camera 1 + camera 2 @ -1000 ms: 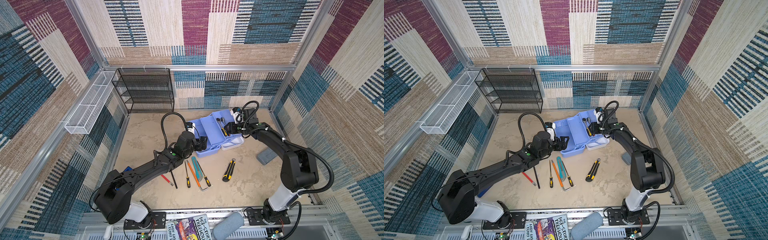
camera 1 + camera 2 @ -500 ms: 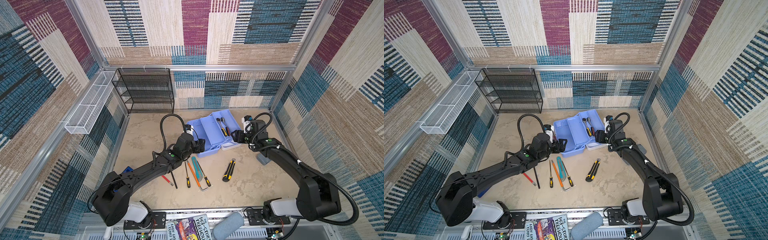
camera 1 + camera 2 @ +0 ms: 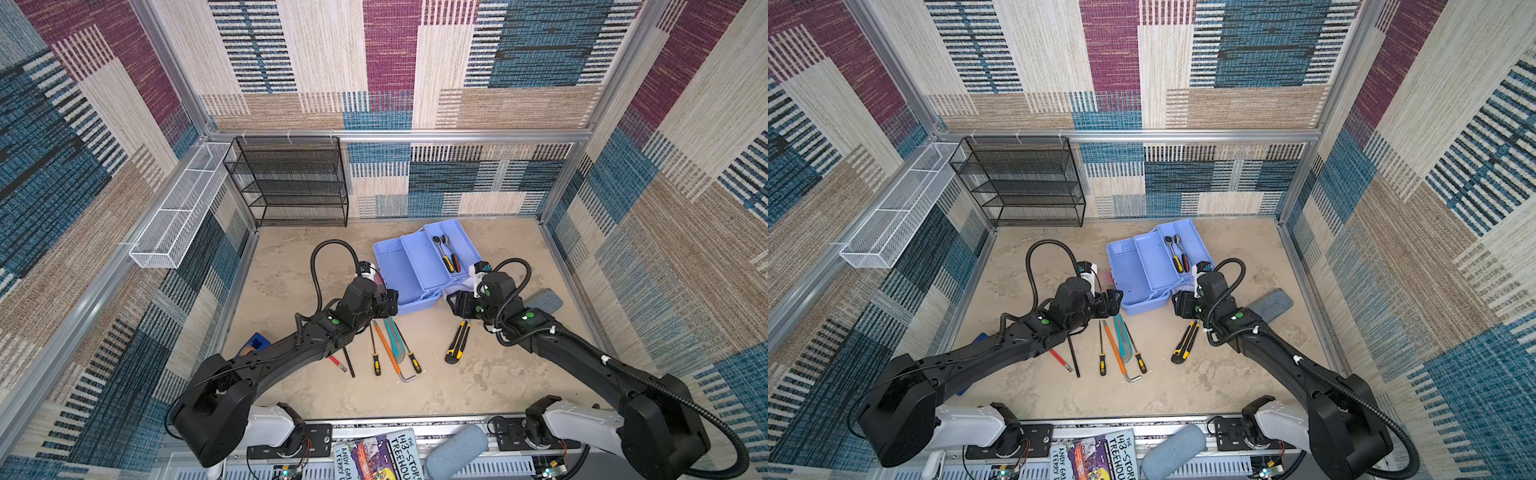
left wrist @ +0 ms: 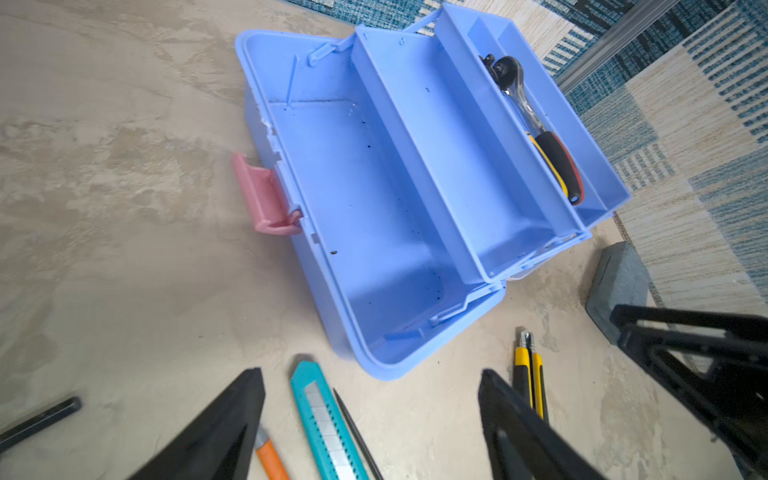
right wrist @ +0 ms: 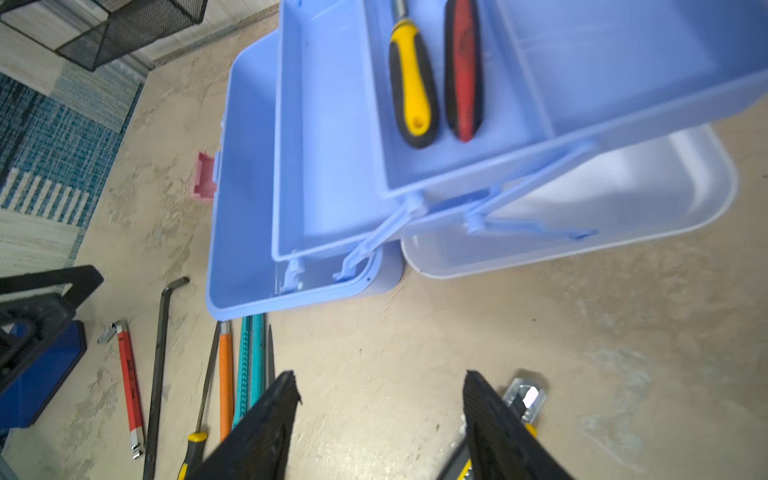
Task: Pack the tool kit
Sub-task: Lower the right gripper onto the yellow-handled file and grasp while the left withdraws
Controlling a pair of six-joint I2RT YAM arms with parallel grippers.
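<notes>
Tool kit [image 3: 419,270] sits open toward the back of the desk [image 3: 291,266]. Its trays are fanned out stepwise, the white lid [image 5: 602,195] is laid back on the desk beneath the uppermost tray, and the pink latch [image 4: 266,195] hangs off the front wall. The upper tray holds two handled tools [image 3: 445,262] side by side; the deep base [image 4: 365,199] and the middle tray show bare. The other tools lie loose on the desk in front of the box: a row with a teal cutter [image 4: 322,415], an orange-shafted tool [image 3: 386,345], two slim screwdrivers, a black hex key [image 5: 160,353] and a red tool [image 5: 129,382]. A yellow-black utility knife [image 3: 458,341] lies apart, right of the row. Left hand [image 4: 370,376] is spread wide with nothing between the fingers, well above the row's box end, teal cutter directly ahead. Right hand [image 5: 379,376] is likewise spread and empty, well above the utility knife, not touching it. Judgement: packing is early, two in and most out, and the step in hand is the reach for the next tool. The next move calls for lowering a hand astride one slim shaft, closing across its width, lifting clear, then laying it lengthwise in a tray. The tight row risks pinching two tools; the lone knife looks the easier pick.
</notes>
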